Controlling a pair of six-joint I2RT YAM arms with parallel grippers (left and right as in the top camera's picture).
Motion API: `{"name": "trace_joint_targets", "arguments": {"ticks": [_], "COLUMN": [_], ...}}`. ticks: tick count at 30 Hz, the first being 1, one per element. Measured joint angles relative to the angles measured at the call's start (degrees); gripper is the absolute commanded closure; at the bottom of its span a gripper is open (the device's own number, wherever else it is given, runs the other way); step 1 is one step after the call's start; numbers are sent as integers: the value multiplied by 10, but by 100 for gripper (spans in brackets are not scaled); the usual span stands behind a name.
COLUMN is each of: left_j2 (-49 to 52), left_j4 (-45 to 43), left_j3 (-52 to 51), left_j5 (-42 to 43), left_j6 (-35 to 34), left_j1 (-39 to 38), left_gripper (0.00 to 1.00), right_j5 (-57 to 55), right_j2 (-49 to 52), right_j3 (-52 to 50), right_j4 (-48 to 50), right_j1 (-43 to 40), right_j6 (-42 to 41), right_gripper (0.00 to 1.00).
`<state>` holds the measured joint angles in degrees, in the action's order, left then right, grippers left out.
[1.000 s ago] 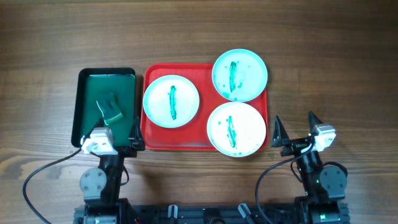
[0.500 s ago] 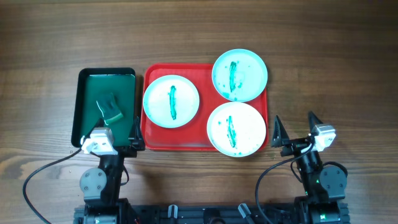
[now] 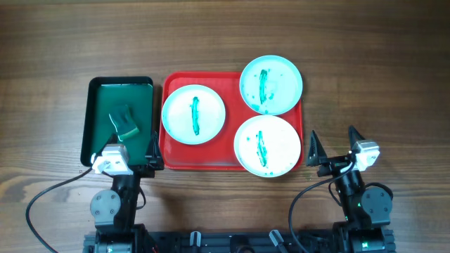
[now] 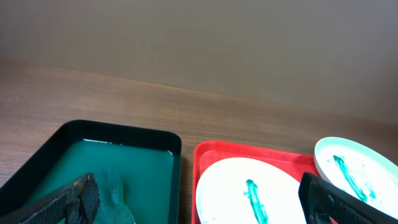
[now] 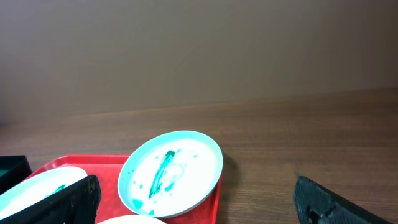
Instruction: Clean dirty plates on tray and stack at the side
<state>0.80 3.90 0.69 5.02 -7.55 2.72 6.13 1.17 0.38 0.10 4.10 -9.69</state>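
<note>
Nothing has moved since the earlier frames: both arms and all items sit where they were. Nearest the base, the left gripper is parked well above the table with its jaws spread wide and holding nothing, one finger over the near end of the dark green tray and the other just beside the near left corner of the red tray. The right gripper is likewise spread wide and empty, standing over bare table just right of the red tray's near right corner. The red tray lies at the middle of the table, its left side close against the dark green tray. Three dirty plates are on it. The nearest plate, white with a green streak down its centre, occupies the near right corner and overhangs the near rim. The left plate, also streaked green, lies flat in the left half, apart from the other two. The far plate, pale turquoise with a green streak and speckles, sits at the far right corner, overhanging the far rim and just touching or nearly touching the nearest plate. The dark green tray holds green liquid and a green sponge in its near half.
</note>
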Motion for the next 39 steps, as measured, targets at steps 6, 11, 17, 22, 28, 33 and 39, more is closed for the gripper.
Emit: {"name": "trace_joint_targets", "arguments": {"ticks": [6,11,17,22,28,33,39], "left_j2": [0,0,0,0,0,0,21], "left_j4": [0,0,0,0,-2,2,94], "left_j3": [0,0,0,0,0,1,64], "left_j5": [0,0,0,0,9,9,9], "left_j6": [0,0,0,0,0,-1,-18], "left_j1": [0,0,0,0,0,0,0], "left_gripper": [0,0,0,0,0,0,0], "right_j5": [0,0,0,0,0,7,35], "right_j2": [0,0,0,0,0,0,9], "right_j3": [0,0,0,0,0,0,11], "right_j4": [0,0,0,0,5,29,37], "right_j1": [0,0,0,0,0,0,0], "right_j6": [0,0,0,0,0,-5,-16], "right_gripper": [0,0,0,0,0,0,0]}}
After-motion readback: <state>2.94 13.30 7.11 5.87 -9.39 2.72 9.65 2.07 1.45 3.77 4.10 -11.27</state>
